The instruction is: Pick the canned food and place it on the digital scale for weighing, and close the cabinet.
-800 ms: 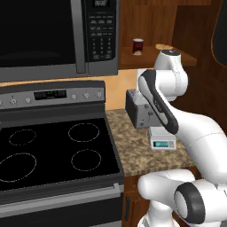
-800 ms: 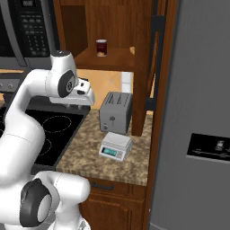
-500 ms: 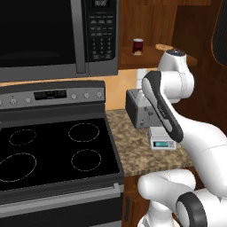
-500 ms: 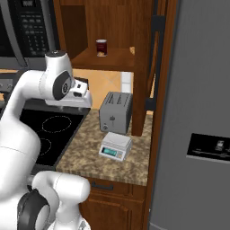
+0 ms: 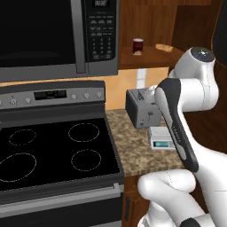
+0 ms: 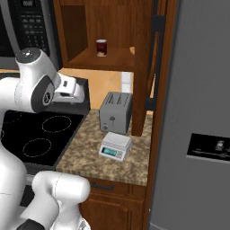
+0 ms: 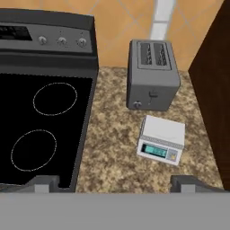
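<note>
The canned food point(image 6: 101, 47) is seen upright on the open cabinet point(image 6: 112, 58) shelf, above the toaster point(image 6: 115, 112) and digital scale point(image 6: 116, 146). The gripper point(image 7: 114, 186) is spread wide, empty. It should be lifted level with the can, then closed gently.

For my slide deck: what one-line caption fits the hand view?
Looking down on a granite counter: digital scale with bare top in front of the toaster, stove alongside.

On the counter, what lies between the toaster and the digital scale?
Nothing: in the hand view only a short strip of bare speckled counter separates the toaster from the digital scale.
</note>
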### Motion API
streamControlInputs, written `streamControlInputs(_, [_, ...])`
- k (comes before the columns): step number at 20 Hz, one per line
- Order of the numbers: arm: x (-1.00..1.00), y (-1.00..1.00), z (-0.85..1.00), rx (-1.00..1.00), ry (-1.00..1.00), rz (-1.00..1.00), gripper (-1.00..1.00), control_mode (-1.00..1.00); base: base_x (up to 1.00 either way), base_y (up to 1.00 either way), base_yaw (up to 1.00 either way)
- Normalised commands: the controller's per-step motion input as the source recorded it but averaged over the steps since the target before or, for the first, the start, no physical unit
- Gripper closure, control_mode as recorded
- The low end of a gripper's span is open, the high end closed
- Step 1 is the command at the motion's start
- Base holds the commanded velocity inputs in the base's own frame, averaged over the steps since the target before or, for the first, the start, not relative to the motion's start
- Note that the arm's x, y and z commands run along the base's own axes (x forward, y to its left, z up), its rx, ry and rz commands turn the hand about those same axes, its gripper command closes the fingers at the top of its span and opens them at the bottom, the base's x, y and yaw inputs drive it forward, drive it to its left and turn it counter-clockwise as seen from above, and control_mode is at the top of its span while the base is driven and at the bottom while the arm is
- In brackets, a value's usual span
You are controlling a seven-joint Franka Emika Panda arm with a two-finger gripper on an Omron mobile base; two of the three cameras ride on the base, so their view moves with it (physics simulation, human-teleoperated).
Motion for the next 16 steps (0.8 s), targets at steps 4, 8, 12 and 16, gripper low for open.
streamControlInputs(4, [-0.13, -0.06, 0.82, 0.0, -0.12, -0.02, -1.0, -1.0, 0.0, 0.0, 0.0])
streamControlInputs(8, [0.0, -0.13, 0.55, 0.0, -0.17, -0.01, -1.0, -1.0, 0.0, 0.0, 0.0])
streamControlInputs(12, [0.06, -0.11, 0.39, 0.0, -0.22, 0.0, -1.0, -1.0, 0.0, 0.0, 0.0])
streamControlInputs(16, [0.1, -0.08, 0.4, 0.0, -0.19, 0.0, -1.0, -1.0, 0.0, 0.0, 0.0])
